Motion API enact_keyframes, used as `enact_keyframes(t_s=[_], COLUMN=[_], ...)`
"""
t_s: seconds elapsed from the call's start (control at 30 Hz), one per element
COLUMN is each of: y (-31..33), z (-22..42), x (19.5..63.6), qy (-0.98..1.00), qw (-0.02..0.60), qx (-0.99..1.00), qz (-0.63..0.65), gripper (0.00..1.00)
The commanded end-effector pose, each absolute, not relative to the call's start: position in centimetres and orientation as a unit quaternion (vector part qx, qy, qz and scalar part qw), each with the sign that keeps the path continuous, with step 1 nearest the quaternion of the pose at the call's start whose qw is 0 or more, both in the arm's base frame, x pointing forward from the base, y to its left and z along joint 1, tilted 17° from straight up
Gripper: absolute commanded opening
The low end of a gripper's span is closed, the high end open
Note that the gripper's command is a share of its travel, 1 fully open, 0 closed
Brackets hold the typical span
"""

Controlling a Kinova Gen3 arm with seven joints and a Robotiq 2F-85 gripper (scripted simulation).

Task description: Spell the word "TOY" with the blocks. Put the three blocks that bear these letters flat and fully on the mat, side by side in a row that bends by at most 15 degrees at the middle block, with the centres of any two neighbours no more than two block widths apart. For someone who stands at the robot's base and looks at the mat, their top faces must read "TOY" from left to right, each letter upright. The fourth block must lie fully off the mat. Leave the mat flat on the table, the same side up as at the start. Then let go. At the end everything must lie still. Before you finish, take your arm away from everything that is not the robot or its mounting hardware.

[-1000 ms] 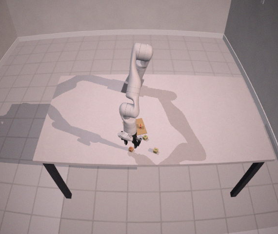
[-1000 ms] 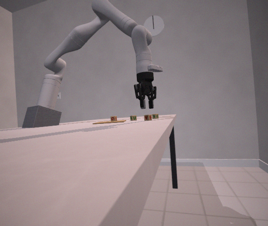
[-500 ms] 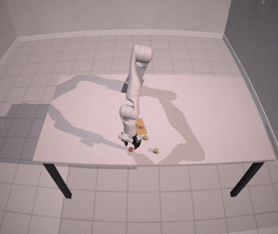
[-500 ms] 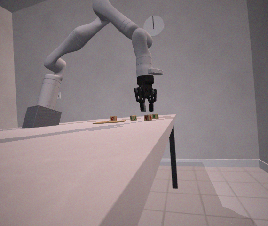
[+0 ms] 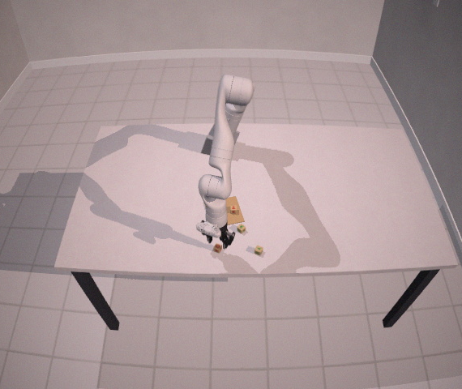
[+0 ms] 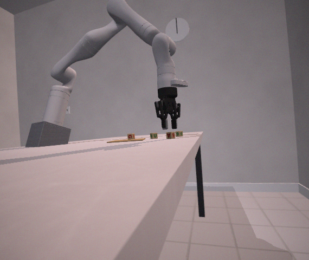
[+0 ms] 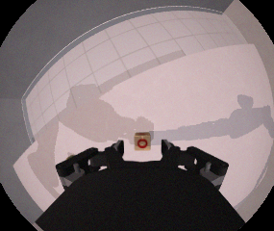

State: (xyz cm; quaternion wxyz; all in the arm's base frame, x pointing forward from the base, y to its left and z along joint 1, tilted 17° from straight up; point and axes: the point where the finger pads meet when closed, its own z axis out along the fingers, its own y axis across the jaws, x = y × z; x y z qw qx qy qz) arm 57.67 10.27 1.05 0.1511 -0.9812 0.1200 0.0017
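The end effector [image 5: 226,241] [image 6: 169,128] [image 7: 142,146], fingers apart and empty, hangs above the O block [image 5: 217,248] [image 6: 170,135] [image 7: 142,141], which sits off the mat [image 5: 235,216] [image 6: 126,140]. Best lower straight, keep the 2 pads evenly astride it, then close gently.

One pale rectangular bench [image 5: 348,188] [image 6: 65,195] [image 7: 199,87], dark-legged. Directly on it: one flat tan rectangular mat [image 5: 235,218] [image 6: 125,140]; one tan cube block with a red O on top [image 5: 217,248] [image 6: 170,135] [image 7: 142,141]; two tan cube blocks with green markings [image 5: 241,228] [image 6: 153,135], apart.
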Motion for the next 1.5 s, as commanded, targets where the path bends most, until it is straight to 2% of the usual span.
enact_keyframes(t_s=[0.0, 0.93, 1.47], y=[10.2, 10.3, 10.9], z=[1.2, 1.1, -1.1], x=[57.7, 57.8, 57.9], qy=[0.120, 0.120, 0.120], qw=[0.151, 0.151, 0.151], qx=[-0.981, -0.981, -0.981], qz=[0.001, 0.001, 0.001], gripper=[0.62, 0.62, 0.62])
